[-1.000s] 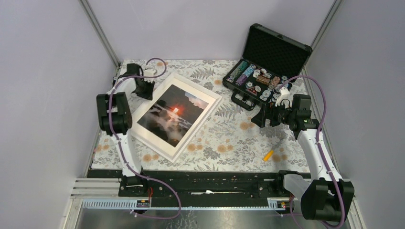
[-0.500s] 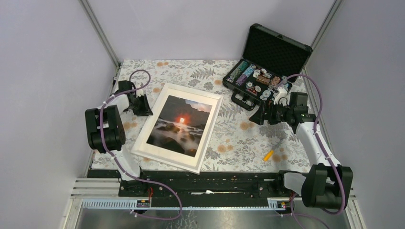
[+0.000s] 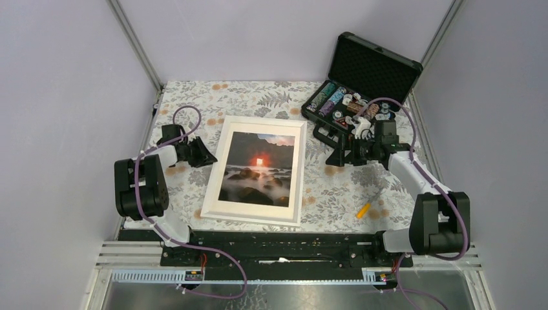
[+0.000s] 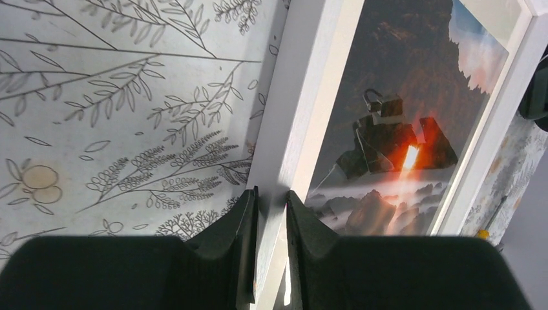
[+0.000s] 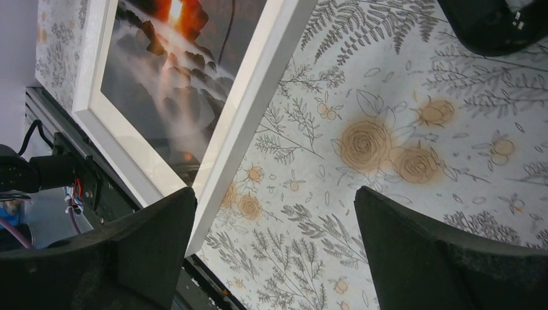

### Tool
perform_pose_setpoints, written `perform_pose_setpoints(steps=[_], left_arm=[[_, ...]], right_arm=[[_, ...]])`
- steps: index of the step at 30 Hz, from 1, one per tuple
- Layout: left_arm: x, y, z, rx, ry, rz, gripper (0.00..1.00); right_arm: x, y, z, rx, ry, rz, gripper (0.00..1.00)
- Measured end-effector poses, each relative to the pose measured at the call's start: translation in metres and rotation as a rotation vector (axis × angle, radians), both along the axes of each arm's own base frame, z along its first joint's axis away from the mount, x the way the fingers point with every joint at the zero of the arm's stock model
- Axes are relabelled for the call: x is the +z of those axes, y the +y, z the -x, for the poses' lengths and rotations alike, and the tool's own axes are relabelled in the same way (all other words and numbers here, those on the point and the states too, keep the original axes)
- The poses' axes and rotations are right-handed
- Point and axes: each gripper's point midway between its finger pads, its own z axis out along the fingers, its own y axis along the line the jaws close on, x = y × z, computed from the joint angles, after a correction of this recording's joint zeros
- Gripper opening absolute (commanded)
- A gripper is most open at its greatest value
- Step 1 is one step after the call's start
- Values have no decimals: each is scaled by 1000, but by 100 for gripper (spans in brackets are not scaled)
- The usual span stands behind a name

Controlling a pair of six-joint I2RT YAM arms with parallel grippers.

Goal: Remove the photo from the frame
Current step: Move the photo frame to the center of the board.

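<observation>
Your left pincer (image 4: 270, 197) pinches the frame's (image 4: 304, 97) edge, your right pincer (image 5: 274, 194) gapes empty beside it, and the photo (image 4: 388, 97) just ahead of both sits inside, face-up: removal not yet begun.

Soft, even overhead light; top view sharp. The black fingers of the left gripper (image 4: 271, 194) and right gripper (image 5: 274, 197) are out of focus. Ahead of the left one, a shadow edges the white-bordered picture frame (image 4: 304, 97); its glossy sunset landscape photo (image 4: 388, 84) mirrors dark shapes.
</observation>
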Motion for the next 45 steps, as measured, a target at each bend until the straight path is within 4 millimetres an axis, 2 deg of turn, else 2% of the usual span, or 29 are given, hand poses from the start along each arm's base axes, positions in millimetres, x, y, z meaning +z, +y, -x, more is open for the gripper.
perform_pose_setpoints(steps=[5,7,12,19,22,28,36,41,45], left_arm=[[1,-6,10,-38,-6,4,29],[1,-6,15,-56,-8,-5,35],[-3,-10,32,-95,34,-5,44],[-5,-12,40,-135,49,-11,51],[-5,-14,41,-157,39,-7,51],[-5,-14,42,-182,27,-14,46],[-8,-16,41,-207,24,-53,45],[-10,-17,39,-231,21,-153,31],[-11,-15,38,-229,37,-200,13]], right_arm=[[-8,17,-6,38,22,7,100],[-12,24,-8,53,30,8,100],[-24,50,-7,115,72,2,100],[-50,80,-2,174,155,-12,100],[-62,90,4,197,190,-6,100],[-73,109,11,234,213,-6,96],[-78,123,5,229,234,-23,92],[-78,123,5,223,238,-24,92],[-78,122,6,226,238,-22,93]])
